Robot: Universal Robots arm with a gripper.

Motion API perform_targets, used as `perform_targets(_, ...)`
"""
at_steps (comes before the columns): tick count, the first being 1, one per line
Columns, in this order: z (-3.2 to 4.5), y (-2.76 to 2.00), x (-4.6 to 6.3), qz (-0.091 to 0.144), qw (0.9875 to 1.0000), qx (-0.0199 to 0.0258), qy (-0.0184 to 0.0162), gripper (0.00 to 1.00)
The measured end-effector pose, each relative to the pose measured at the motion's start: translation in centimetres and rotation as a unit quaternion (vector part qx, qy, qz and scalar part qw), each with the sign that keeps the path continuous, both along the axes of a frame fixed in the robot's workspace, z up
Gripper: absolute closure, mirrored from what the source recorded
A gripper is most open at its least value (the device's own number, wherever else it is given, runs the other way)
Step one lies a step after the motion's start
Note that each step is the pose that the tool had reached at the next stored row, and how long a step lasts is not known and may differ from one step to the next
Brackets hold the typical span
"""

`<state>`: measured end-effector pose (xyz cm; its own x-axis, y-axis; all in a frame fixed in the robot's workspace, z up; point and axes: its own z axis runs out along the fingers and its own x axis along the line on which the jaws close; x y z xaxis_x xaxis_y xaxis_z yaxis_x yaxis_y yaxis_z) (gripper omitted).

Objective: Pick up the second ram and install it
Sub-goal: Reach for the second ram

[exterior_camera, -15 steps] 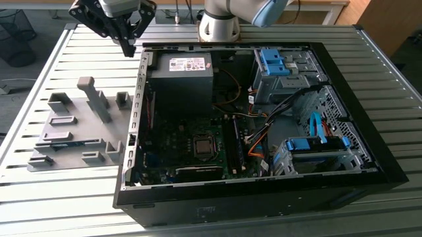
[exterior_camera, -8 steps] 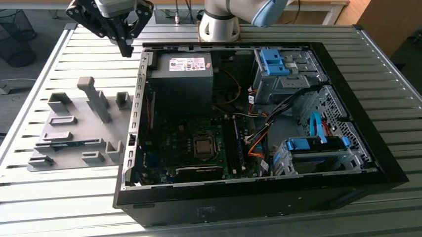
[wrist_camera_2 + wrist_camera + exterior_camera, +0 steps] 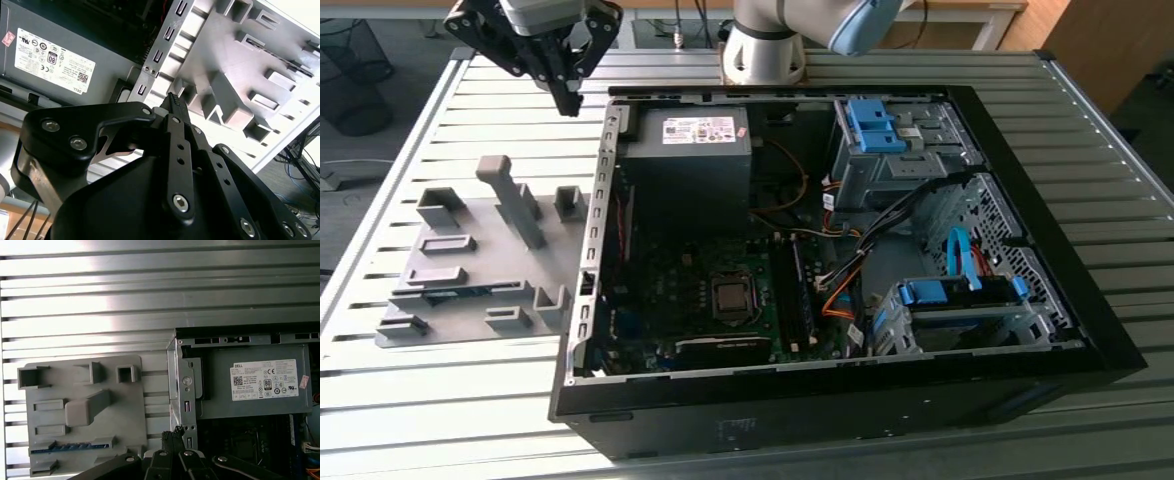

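Black angular jaws, pressed together, hang above the ribbed metal bench beside the open case, while the thin flat ram sits in the grey moulded holder.

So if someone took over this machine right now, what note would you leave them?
Tool: shut, empty, up in the air near the open PC case corner, beside the gray holder.
Ram: in a holder slot, far from the tool.
Done: nothing yet on this ram.
Left: picking it up and installing it.
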<state>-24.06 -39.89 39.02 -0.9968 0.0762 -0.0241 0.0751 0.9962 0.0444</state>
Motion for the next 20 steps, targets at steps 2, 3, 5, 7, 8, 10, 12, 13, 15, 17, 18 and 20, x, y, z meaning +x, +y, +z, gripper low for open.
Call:
perform_targets(2,-0.01,0.0,-0.2,0.0,1.0,0.0,0.0,0.89)
perform_targets(3,-0.01,0.0,-0.2,0.0,1.0,0.0,0.0,0.89)
perform_targets(5,-0.01,0.0,-0.4,0.0,1.0,0.0,0.0,0.89)
perform_targets(7,-0.02,0.0,-0.6,0.0,1.0,0.0,0.0,0.89)
perform_targets(8,-0.02,0.0,-0.7,0.0,1.0,0.0,0.0,0.89)
perform_targets(10,-0.03,0.0,-0.9,0.0,1.0,0.0,0.0,0.89)
perform_targets(12,-0.04,0.0,-1.0,0.0,1.0,0.0,0.0,0.89)
perform_targets(13,-0.04,0.0,-1.1,0.0,1.0,0.0,0.0,0.89)
perform_targets(15,-0.05,0.0,-1.3,0.0,1.0,0.0,0.0,0.89)
perform_targets(17,-0.06,0.0,-1.4,0.0,1.0,0.0,0.0,0.89)
perform_targets(18,-0.06,0.0,-1.5,0.0,1.0,0.0,0.0,0.89)
perform_targets(20,-0.06,0.0,-1.5,0.0,1.0,0.0,0.0,0.89)
